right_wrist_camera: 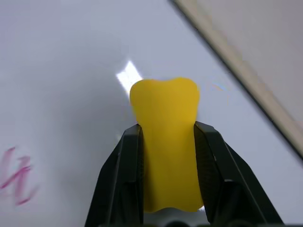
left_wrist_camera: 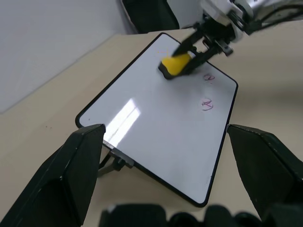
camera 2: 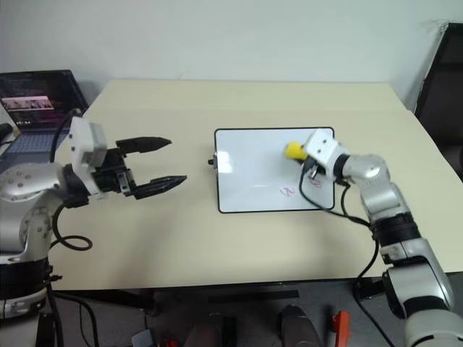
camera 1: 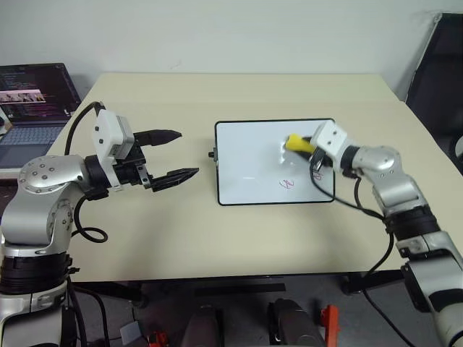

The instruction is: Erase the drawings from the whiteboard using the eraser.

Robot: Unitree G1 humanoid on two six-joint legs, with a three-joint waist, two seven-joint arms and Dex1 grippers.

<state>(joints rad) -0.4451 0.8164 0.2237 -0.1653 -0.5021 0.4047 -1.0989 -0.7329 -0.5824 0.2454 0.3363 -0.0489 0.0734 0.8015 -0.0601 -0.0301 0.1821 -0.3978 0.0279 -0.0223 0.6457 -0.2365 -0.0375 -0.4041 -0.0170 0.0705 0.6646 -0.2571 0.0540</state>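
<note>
Your right gripper (left_wrist_camera: 193, 53) is clenched on the eraser (camera 1: 298, 143): in the right wrist view the two black fingers (right_wrist_camera: 124, 179) press against both sides of the yellow block, which sticks out past the fingertips. You hold the eraser over the whiteboard (camera 1: 246, 170), above its far right part; from the left wrist view its black underside looks to be at or just above the glossy surface, but you cannot tell for sure whether it touches.

The whiteboard sits slightly tilted on the table (camera 1: 239, 94), a little right of the middle, its long sides running across your view and a small black knob on its left short side. The drawings are on the right part of the board: one pink-red scribble (camera 1: 287, 183) near the edge closest to you, and a second one (camera 2: 316, 181) just beside your right wrist, partly covered by it in the head views. In the left wrist view both marks (left_wrist_camera: 207, 104) sit clear of the eraser, between it and the near edge of the board.

Your left gripper (camera 1: 168, 155) hangs above the table well to the left of the whiteboard, its fingers spread wide and pointing toward the board, grasping nothing.

A laptop (camera 1: 32, 108) with its screen lit stands at the far left corner of the table.
</note>
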